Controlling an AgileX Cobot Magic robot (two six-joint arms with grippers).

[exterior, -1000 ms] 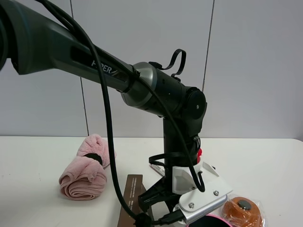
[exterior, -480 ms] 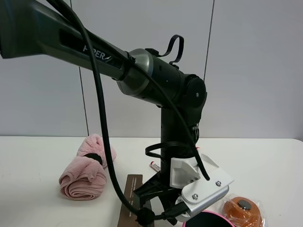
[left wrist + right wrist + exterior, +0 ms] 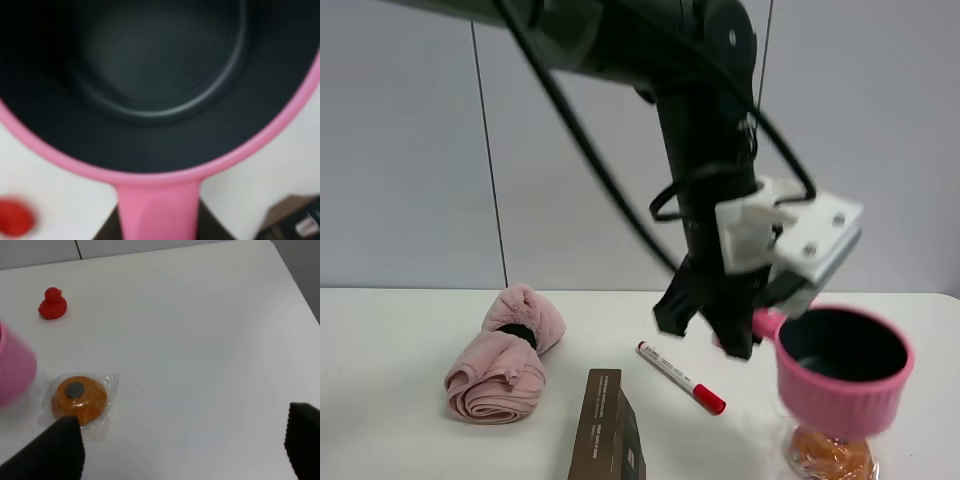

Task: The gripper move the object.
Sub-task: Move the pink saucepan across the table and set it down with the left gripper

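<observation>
The pink saucepan (image 3: 840, 372) with a dark inside hangs in the air over the right part of the white table (image 3: 400, 440). My left gripper (image 3: 735, 325), black fingers on a white bracket (image 3: 790, 235), is shut on its handle (image 3: 767, 322). The left wrist view is filled by the pan's dark inside (image 3: 155, 75), with the pink handle (image 3: 157, 210) running between the dark fingers (image 3: 107, 229). My right gripper (image 3: 177, 445) is open and empty above the table, and the pan's pink side (image 3: 12, 372) shows at the edge of that view.
A rolled pink towel (image 3: 505, 360) lies at the left. A red-capped marker (image 3: 680, 378) and a brown box (image 3: 610, 430) lie in the middle. An orange wrapped item (image 3: 825, 452) (image 3: 79, 397) sits under the pan. A red toy duck (image 3: 52, 304) stands farther off.
My left arm has risen and swung right, lifting the pan from near the table up into the air. The marker is now uncovered.
</observation>
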